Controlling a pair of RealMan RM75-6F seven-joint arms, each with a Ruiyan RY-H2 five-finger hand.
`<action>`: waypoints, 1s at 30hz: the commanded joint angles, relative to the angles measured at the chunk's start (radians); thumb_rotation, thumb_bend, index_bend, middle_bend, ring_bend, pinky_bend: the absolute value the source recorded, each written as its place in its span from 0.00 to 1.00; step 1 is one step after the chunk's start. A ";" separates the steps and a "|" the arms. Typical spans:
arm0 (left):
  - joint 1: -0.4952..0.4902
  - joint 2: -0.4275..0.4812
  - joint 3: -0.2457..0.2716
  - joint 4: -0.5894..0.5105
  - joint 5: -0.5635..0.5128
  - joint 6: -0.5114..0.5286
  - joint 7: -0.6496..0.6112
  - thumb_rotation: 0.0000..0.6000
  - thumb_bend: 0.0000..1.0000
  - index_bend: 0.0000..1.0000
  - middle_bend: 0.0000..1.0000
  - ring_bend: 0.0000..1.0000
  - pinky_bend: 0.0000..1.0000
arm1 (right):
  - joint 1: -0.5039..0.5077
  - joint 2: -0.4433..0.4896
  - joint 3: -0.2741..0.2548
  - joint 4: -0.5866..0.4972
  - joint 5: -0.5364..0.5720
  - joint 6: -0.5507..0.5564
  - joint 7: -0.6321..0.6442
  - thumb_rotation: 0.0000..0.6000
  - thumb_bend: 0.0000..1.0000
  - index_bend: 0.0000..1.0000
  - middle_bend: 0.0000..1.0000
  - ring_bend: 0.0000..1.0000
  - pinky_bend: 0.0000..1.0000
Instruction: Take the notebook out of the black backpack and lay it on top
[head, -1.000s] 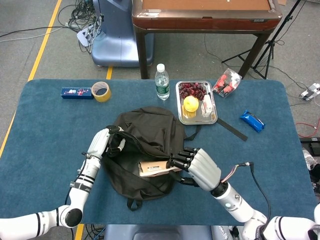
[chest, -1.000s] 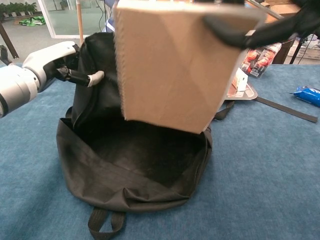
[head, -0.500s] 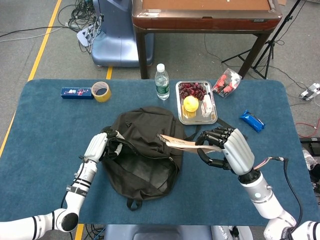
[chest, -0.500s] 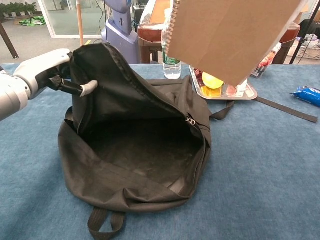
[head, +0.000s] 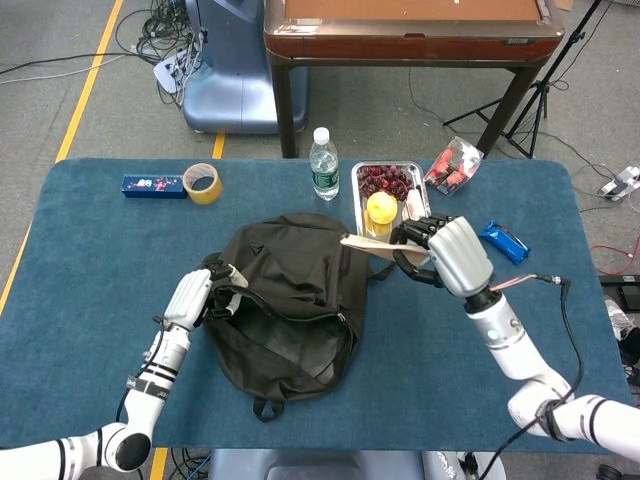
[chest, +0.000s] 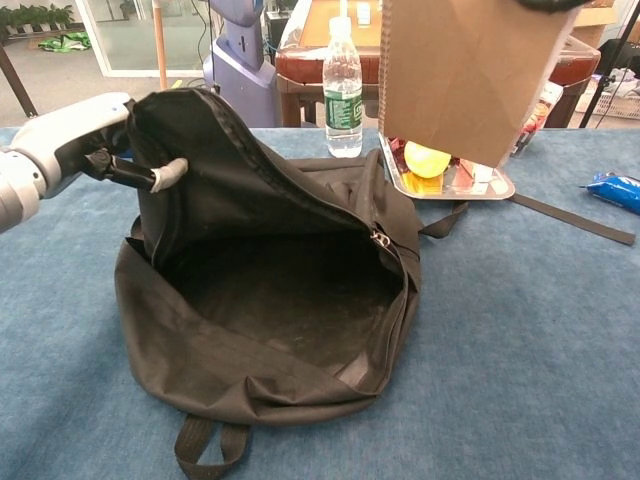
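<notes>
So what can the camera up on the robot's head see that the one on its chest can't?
Only the head view shows the right hand gripping the brown cardboard-covered notebook, plus the yellow tape roll and small blue box. Both views look into the open black fabric backpack, which appears empty inside. Both show the left hand holding the backpack's flap up, the clear plastic water bottle and the metal tray of fruit.

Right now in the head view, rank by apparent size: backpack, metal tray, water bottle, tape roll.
1. Backpack
2. Metal tray, partly hidden by the notebook
3. Water bottle
4. Tape roll, close to the bottle, so that order is unsure
</notes>
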 joint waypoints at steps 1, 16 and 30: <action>0.002 0.002 0.002 -0.005 0.002 0.001 0.005 1.00 0.68 0.71 0.46 0.33 0.15 | 0.086 -0.155 0.010 0.231 -0.032 -0.051 -0.001 1.00 0.54 0.89 0.70 0.65 0.69; 0.005 0.003 0.008 -0.026 -0.001 -0.003 0.021 1.00 0.68 0.71 0.46 0.33 0.15 | 0.121 -0.244 -0.057 0.180 0.070 -0.294 -0.069 1.00 0.11 0.23 0.24 0.21 0.31; 0.015 0.100 0.052 -0.089 0.017 -0.069 0.031 1.00 0.61 0.48 0.29 0.21 0.14 | 0.052 0.005 -0.067 -0.224 0.152 -0.337 -0.185 1.00 0.00 0.00 0.00 0.00 0.13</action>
